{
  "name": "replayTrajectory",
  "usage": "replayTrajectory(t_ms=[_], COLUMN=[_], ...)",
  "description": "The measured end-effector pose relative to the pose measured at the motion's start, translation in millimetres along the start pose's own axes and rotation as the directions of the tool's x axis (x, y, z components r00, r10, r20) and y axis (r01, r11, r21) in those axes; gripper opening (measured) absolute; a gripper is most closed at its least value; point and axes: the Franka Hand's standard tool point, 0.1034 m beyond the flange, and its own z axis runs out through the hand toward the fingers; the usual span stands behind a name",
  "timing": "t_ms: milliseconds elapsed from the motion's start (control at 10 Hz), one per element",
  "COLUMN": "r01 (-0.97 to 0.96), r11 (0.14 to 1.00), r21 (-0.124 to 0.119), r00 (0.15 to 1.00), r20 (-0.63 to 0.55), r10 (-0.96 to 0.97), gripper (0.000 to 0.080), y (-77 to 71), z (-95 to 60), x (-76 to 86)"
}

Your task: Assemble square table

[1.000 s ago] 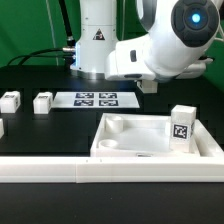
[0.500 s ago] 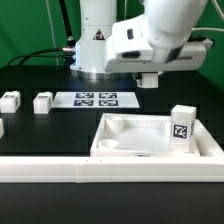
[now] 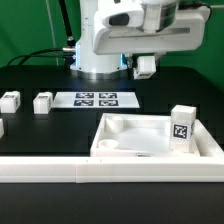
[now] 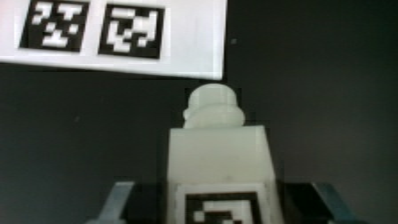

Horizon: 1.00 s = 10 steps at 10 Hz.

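Observation:
The square table's white slab (image 3: 150, 140) lies at the front of the black table, rim up, with round sockets in its corners. One white tagged leg (image 3: 181, 125) stands upright in the slab's corner at the exterior view's right. My gripper (image 3: 146, 68) hangs high above the table behind the slab, shut on another white leg (image 4: 217, 150). In the wrist view that leg sits between both fingers (image 4: 121, 200), its tag near the jaws and its round peg pointing away. Two more legs (image 3: 9, 101) (image 3: 42, 102) lie at the exterior view's left.
The marker board (image 3: 95, 99) lies flat behind the slab, at the upper left in the wrist view (image 4: 125, 35). A long white border wall (image 3: 90, 171) runs along the front edge. Another small white block (image 3: 1, 127) shows at the far left edge. The robot base (image 3: 95, 45) stands behind.
The arm has risen, lifting the held leg higher above the table. Grip unchanged; slab and loose legs have not moved.

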Motion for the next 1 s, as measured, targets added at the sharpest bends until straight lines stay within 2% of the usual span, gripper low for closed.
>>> replayTrajectory(t_ms=[200,400,600,800,1000], r01=[0.004,0.015,0.039,0.035,0.018], r11=[1.000,1.000,0.999,0.998,0.998], r21=[-0.003,-0.012,-0.029,-0.046,-0.068], r00=[0.987,0.946,0.889,0.838,0.745], r20=[-0.161,-0.323,-0.456,-0.543,-0.665], r10=[-0.004,-0.018,-0.048,-0.055,-0.059], gripper=[0.0288,0.0288,0.0288,0.0288,0.0288], y=[0.4,4.8,18.0,20.4,26.9], z=[1.9,-3.3,-17.0,-15.6,-19.0], x=[0.9,9.2,24.2,29.2,32.4])
